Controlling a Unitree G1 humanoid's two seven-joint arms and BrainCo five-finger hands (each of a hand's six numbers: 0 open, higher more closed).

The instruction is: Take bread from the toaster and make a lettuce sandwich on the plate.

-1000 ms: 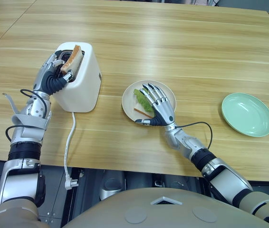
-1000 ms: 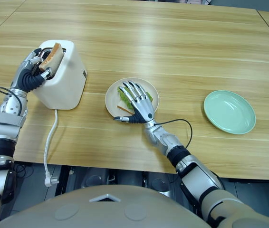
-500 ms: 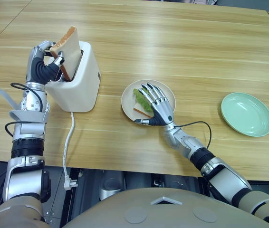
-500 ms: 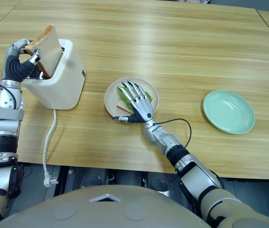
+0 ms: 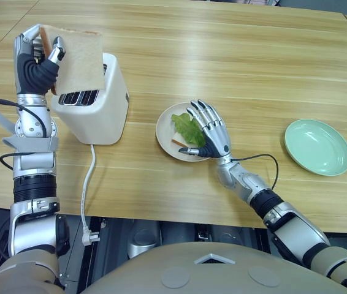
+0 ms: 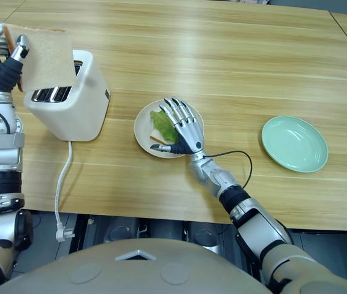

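bread is seen in two places. a square slice of bread [image 5: 75, 58], pale and finely pored on its flat face with a darker crust along the top edge, is held upright in the air, its lower edge just above the slots of the toaster [image 5: 103, 113]. the toaster is a smooth, cream-white box with rounded corners and two dark slots on top. a second slice [image 5: 178, 143] lies flat on the round, off-white plate [image 5: 163, 130], and a crinkled green lettuce leaf [image 5: 184, 125] is laid on it, so that only a white corner and a thin brown edge are left showing.

the left hand [image 5: 34, 64] is raised high on a nearly upright forearm, and the slice of bread is pinched at its left edge between curled fingers. the right hand [image 5: 211, 131] is held over the right half of the plate with the palm turned down and the fingers spread and straight, pointing away from the robot; nothing is grasped in it. the plate is not touched by it.

everything is set on a table [image 5: 235, 55] of light wood planks with visible grain. a glossy pale green dish [image 5: 318, 147] stands well apart to the right. a white cord [image 5: 89, 177] is trailed from the toaster over the near table edge. part of the plate's rim is covered by the right hand.
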